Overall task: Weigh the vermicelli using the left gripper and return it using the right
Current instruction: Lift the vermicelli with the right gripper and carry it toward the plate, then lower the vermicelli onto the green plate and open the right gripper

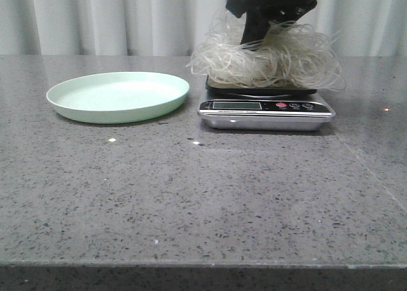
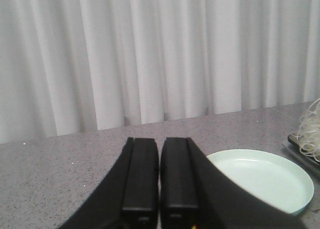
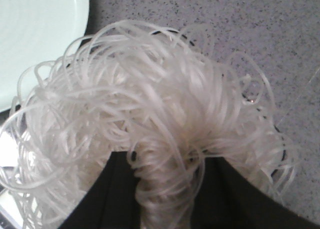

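The vermicelli (image 1: 267, 59), a fluffy nest of whitish translucent strands, lies on the kitchen scale (image 1: 266, 108) at the back right. My right gripper (image 1: 254, 40) reaches down into the nest from above. In the right wrist view its black fingers (image 3: 115, 189) are closed on a bunch of strands (image 3: 167, 189), its tips (image 3: 167, 161) buried in the vermicelli (image 3: 150, 99). My left gripper (image 2: 160, 144) is shut and empty, low over the table left of the pale green plate (image 2: 265, 176). The left gripper is out of the front view.
The pale green plate (image 1: 119, 95) is empty, just left of the scale. The scale's edge (image 2: 302, 149) shows in the left wrist view with loose strands (image 2: 310, 131) over it. White curtains hang behind the grey speckled table (image 1: 191, 196).
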